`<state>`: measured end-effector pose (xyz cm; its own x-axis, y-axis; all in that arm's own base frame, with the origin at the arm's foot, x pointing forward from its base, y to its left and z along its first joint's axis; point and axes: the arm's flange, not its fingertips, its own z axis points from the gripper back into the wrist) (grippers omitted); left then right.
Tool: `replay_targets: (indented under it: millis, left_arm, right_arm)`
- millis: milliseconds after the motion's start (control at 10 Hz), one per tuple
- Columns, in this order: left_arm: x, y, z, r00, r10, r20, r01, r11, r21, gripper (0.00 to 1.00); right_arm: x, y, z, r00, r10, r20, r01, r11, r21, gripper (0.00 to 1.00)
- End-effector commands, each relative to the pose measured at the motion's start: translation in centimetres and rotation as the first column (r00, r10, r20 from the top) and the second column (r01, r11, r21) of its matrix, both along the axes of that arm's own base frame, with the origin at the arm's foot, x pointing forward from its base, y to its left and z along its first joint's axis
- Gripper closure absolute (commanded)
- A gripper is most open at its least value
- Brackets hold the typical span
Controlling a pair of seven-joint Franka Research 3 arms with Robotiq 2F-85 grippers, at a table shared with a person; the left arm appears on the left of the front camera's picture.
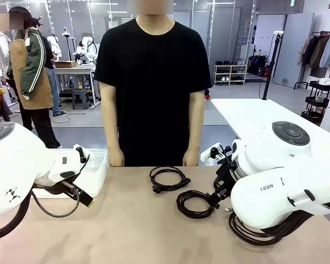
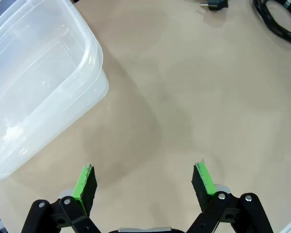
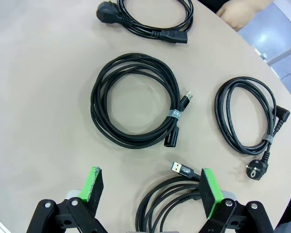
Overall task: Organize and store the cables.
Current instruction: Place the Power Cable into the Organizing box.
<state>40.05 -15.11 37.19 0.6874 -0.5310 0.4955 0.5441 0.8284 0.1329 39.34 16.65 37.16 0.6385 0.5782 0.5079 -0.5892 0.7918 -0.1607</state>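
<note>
The front camera faces across the table [image 1: 126,231] toward the person [image 1: 153,82]. Both wrist cameras look down from close above it; the front and right wrist views share the cables [image 3: 96,104].

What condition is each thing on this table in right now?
Plastic bin: no lid, looks empty.
Power cable: coiled, lying on the table.
USB cable: coiled, bound with a tie.
Angled-plug cable: coiled, bound with a tie.
Nearest cable: coiled, partly hidden.
Left gripper: jaws open, empty.
Right gripper: jaws open, empty.

Clear plastic bin [image 1: 97,175] on tan table [image 1: 126,231], person [image 1: 152,82] in black T-shirt standing behind
</note>
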Motion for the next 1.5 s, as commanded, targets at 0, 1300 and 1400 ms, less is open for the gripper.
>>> replay_targets:
  millis: [0,1300,1400]
  left_arm:
    - [0.0,0.0,0.0,1.000,0.000,0.000,0.000,1.000,0.000,0.00]
    - [-5.2,22.7,13.6,0.925,-0.365,0.106,0.380,0.879,-0.289,0.00]
    - [-5.3,23.1,13.3,0.942,-0.318,0.105,0.335,0.890,-0.309,0.00]
  right_arm:
    - [0.0,0.0,0.0,1.000,0.000,0.000,0.000,1.000,0.000,0.00]
    - [-12.1,-25.7,12.5,0.963,0.268,0.032,-0.266,0.919,0.292,0.00]
    - [-13.4,-26.7,11.8,0.973,0.229,0.038,-0.229,0.924,0.307,0.00]
